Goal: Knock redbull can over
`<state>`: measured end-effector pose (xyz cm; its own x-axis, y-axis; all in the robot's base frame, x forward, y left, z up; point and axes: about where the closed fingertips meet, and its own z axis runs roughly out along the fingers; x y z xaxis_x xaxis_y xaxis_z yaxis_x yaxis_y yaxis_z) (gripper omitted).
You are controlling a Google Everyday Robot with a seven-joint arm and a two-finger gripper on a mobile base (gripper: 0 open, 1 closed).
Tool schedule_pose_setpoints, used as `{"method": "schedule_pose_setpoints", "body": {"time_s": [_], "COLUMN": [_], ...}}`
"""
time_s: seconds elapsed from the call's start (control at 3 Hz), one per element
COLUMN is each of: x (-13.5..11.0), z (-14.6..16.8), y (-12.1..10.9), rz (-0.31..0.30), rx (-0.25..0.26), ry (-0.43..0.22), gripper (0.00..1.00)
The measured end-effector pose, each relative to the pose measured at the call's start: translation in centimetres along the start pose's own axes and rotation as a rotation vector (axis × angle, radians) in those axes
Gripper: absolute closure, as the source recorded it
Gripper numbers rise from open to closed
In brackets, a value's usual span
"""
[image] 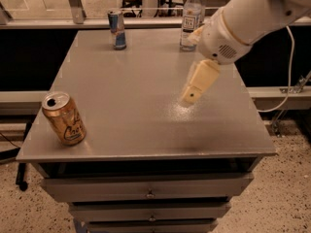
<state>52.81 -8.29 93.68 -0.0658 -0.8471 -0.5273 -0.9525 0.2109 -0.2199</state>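
The redbull can (116, 29), slim, blue and silver, stands upright near the back of the grey table top (141, 91), a little left of centre. My gripper (197, 84) hangs from the white arm over the right middle of the table, pointing down and to the left. It is well to the right of the can and nearer the front, not touching it.
A clear plastic bottle with a white cap (191, 18) stands at the far right of the table, just behind the arm. A gold can (63, 119) stands upright near the front left corner. Drawers (148, 191) sit under the table top.
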Motion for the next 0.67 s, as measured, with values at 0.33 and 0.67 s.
{"method": "schedule_pose_setpoints", "body": {"time_s": [0.33, 0.67], "x": [-5.84, -5.85], "z": [3.41, 3.41], "y": [-1.26, -1.26], "rz": [-0.012, -0.012], "rx": [-0.024, -0.024], "ry": [-0.097, -0.097], "gripper": [0.0, 0.0]}}
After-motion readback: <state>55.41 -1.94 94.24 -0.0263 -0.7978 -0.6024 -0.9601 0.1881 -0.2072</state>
